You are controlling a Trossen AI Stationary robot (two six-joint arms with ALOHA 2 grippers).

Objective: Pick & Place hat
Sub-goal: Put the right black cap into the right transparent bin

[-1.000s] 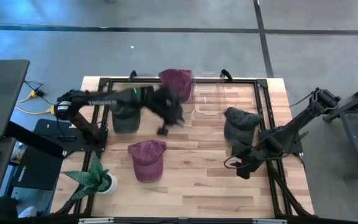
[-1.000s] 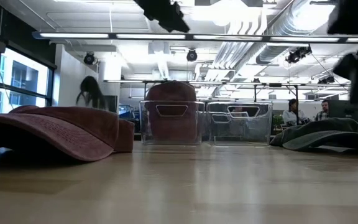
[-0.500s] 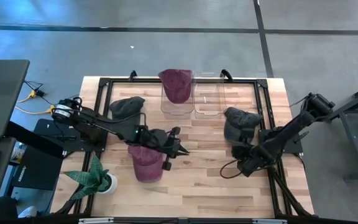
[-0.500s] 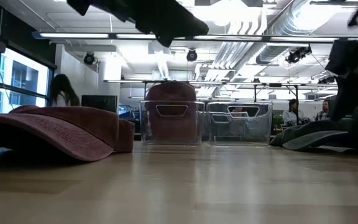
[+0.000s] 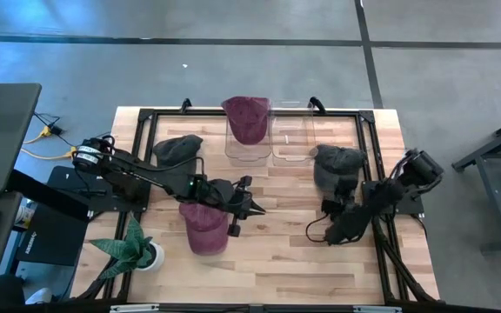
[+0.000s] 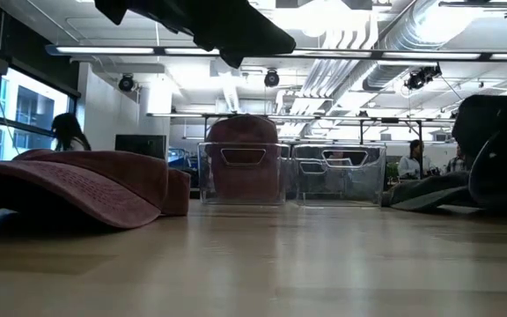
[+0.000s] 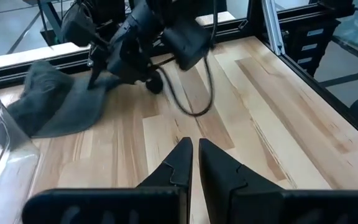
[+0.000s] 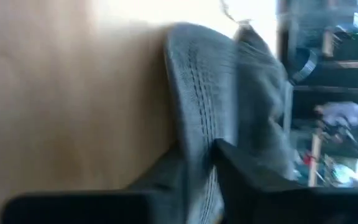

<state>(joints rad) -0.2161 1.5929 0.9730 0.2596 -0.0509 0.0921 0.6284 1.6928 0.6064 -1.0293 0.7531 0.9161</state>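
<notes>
A grey hat lies at the table's right side, and my right gripper is at its near edge, shut on it. A maroon hat lies crown-up on the table near the front left. My left gripper hovers shut and empty just right of this maroon hat, well above the table. Another maroon hat sits in the left of two clear bins at the far edge. A second grey hat lies at the far left. My right gripper pinches the grey hat's stitched brim between its two fingers. It comes at the brim low over the table from the near side. The crown rests on the table; the picture is blurred, so finer detail cannot be told.
The right clear bin stands beside the filled one at the far edge. A potted plant stands at the near left corner. A black metal frame runs along the table's edges. Bare wood lies in the middle.
My left gripper has swung from beside the bins toward the near edge, stopped beside the maroon hat, and then kept still. My right arm has drawn in toward the grey hat, and the hat has shifted a little toward the far edge.
</notes>
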